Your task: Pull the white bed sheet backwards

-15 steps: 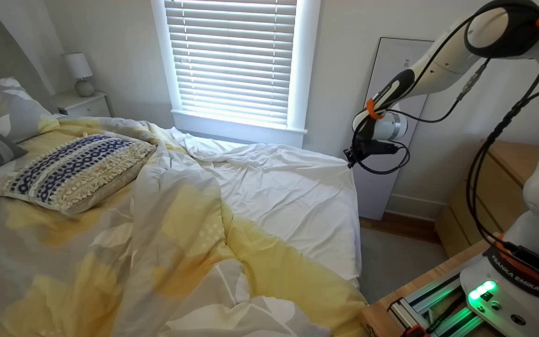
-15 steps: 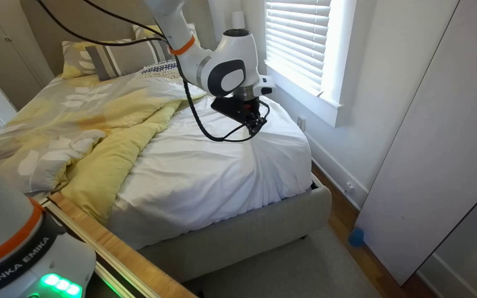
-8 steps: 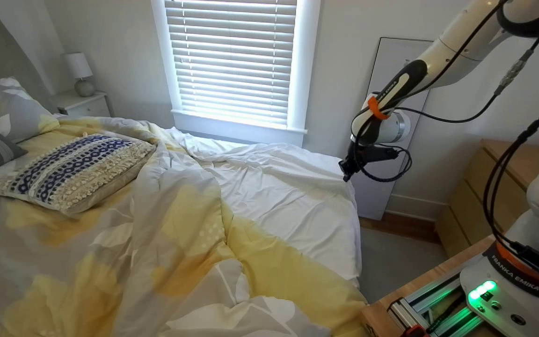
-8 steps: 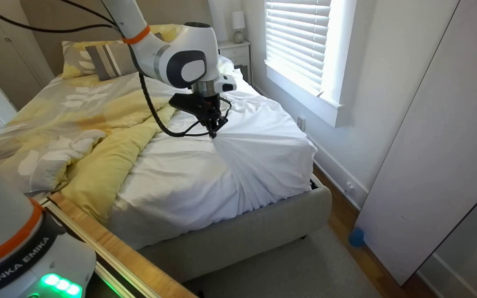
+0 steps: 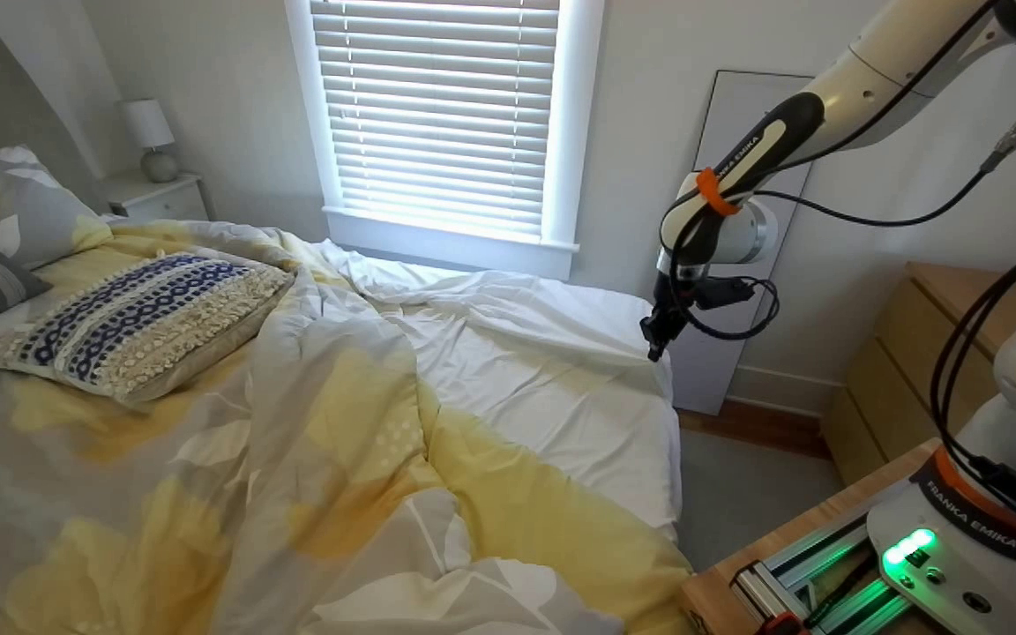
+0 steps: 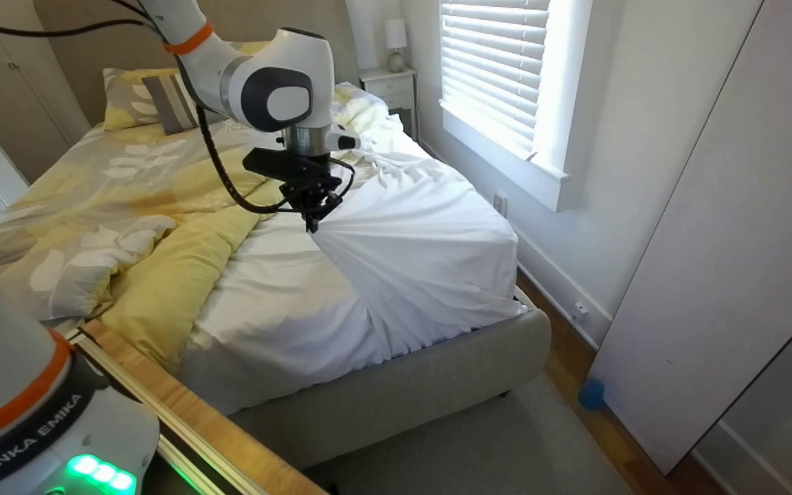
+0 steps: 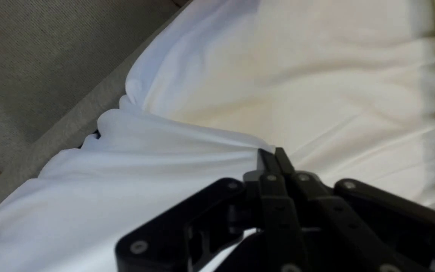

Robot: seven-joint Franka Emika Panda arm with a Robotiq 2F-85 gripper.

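Moved over the last half second: my tool (image 6: 311, 225), farther left in an exterior view, with the white bed sheet (image 6: 430, 254) drawn after it, its pleats longer.

Tool: jaws nearly together, a pinch of sheet between the tips; in the wrist view I see folds converge there, just right of centre.

White bed sheet: plain, thin, creased; across the centre in both exterior views, ridged in a fan out from the tool toward its hem.

Bed frame (image 6: 410, 388): upholstered, grey-beige, round-cornered; along the hem, lower centre, in an exterior view.

Comforter (image 5: 182, 494): puffy; grey with yellow and white florals, plain yellow reverse; lower left in an exterior view.

Cushion (image 5: 142, 326): navy lozenge bands, shaggy cream tufting; left.

Lamp (image 5: 147, 123): white drum shade, rounded grey base; upper left, standing on a white nightstand (image 5: 164, 203).

Blind (image 5: 437, 132): horizontal slats, backlit; top centre.

Chest of drawers (image 5: 896, 370): tan, smooth-fronted; right.

Panel (image 6: 712, 227): tall, flat, pale; right in an exterior view.

Rug (image 6: 492, 447): grey, fine-textured; bottom, beside brown wood flooring (image 6: 570, 357).

Tabletop (image 6: 200, 414): wood; lower left.
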